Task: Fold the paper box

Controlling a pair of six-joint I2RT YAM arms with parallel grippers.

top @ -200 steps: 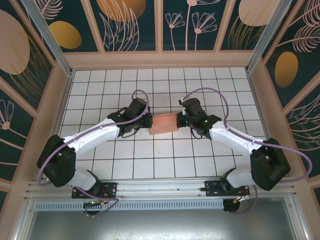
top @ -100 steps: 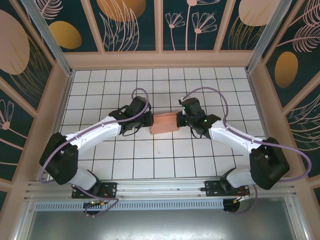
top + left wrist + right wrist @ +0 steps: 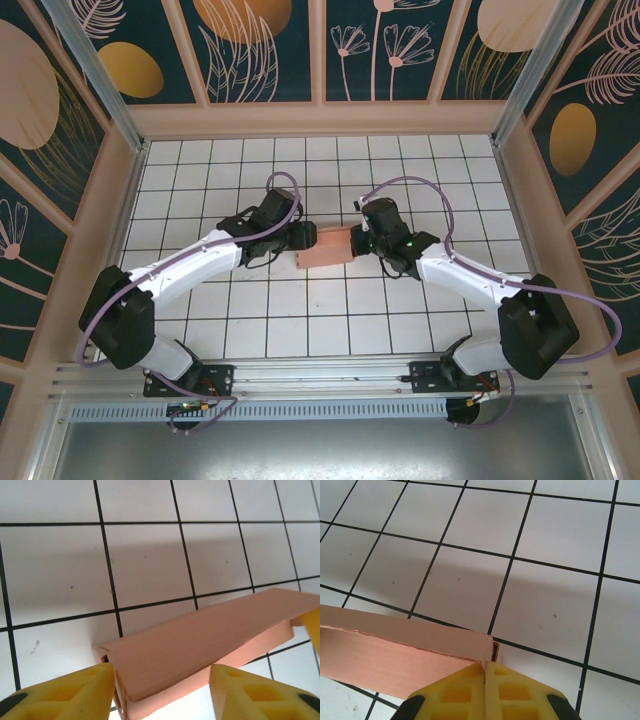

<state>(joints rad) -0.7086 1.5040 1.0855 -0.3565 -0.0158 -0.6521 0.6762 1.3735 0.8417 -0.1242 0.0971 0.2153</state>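
Two grippers meet at the middle of the tiled table [image 3: 300,320] in the top view. The paper box [image 3: 325,248] is held up off the table between them as a compact salmon-pink piece. The left gripper [image 3: 303,236] is at its left end and the right gripper [image 3: 357,240] at its right end.

From the left wrist, the claw is wide open and holds nothing. Its yellow fingers [image 3: 75,695] straddle the near corner of the box. The top panel slopes up over a hollow end, so the box looks only part closed.

From the right wrist, the pads [image 3: 515,690] are pressed together. The corner of a thin cardboard wall runs into the seam between them, so this claw appears to pinch the box's end.

The step in hand seems to be pressing the raised panel down along its crease. To do it well, the right claw should keep a firm, steady hold so the box cannot swing in the air. The left should close or push slowly, square to the crease, not across the corner. Thin card buckles easily, so light pressure near the fold line is safer than force at the free edge.
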